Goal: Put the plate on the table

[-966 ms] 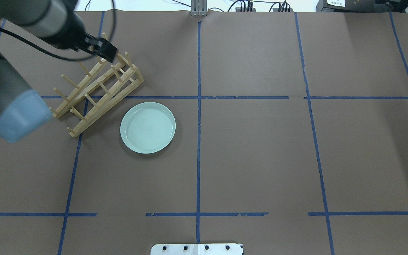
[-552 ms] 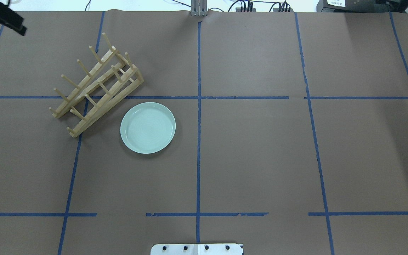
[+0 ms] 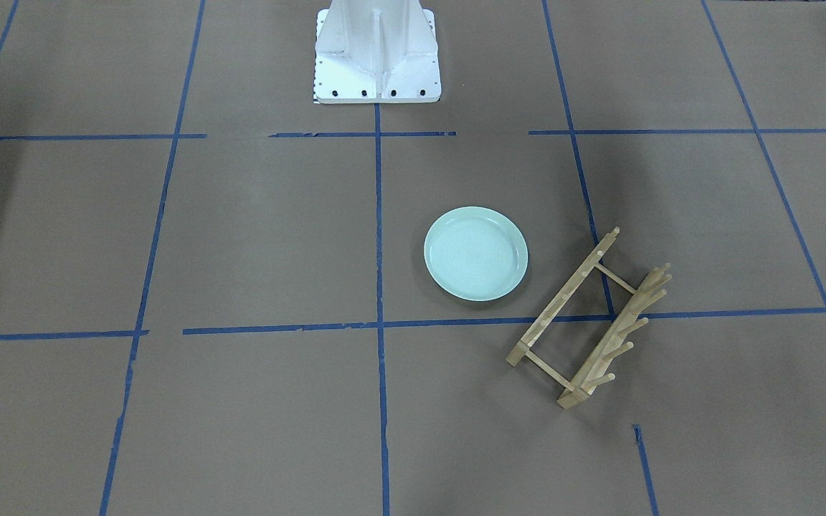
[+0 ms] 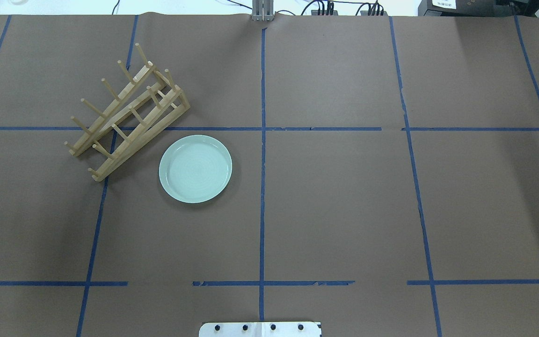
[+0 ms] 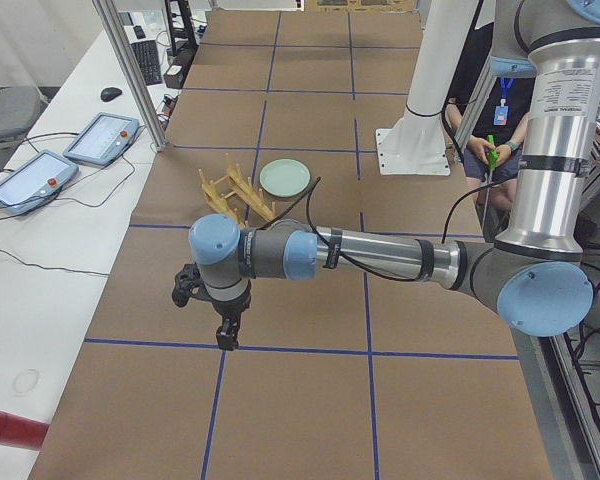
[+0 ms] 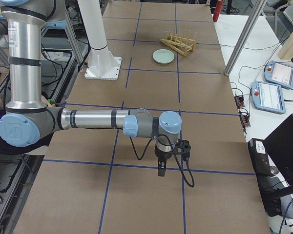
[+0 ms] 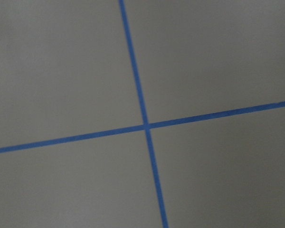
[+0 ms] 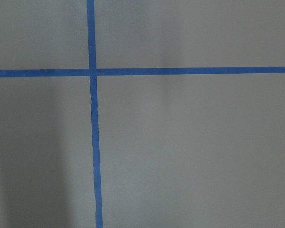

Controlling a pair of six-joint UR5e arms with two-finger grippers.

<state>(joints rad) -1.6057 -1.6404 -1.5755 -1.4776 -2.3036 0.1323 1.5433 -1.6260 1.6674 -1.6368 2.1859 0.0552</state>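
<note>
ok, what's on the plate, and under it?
Nothing is on the plate: its bare ringed face shows in the overhead and front views. It lies flat on the table, apart from the rack. The patch of table under it is covered, so it cannot be checked.

**Soft Light From Above, Wrist Views Murky**

Light falls evenly from overhead, bright enough, and the table (image 4: pixel 344 210) shows matte brown with broad faint shadow bands toward its sides. The plate (image 4: pixel 195 168) throws a thin dark crescent under its near rim; the wooden rack (image 4: pixel 127 114) a soft smudge. Both wrist views are dim, greyish, the left one's tape lines (image 7: pixel 146 126) slightly blurred.
</note>
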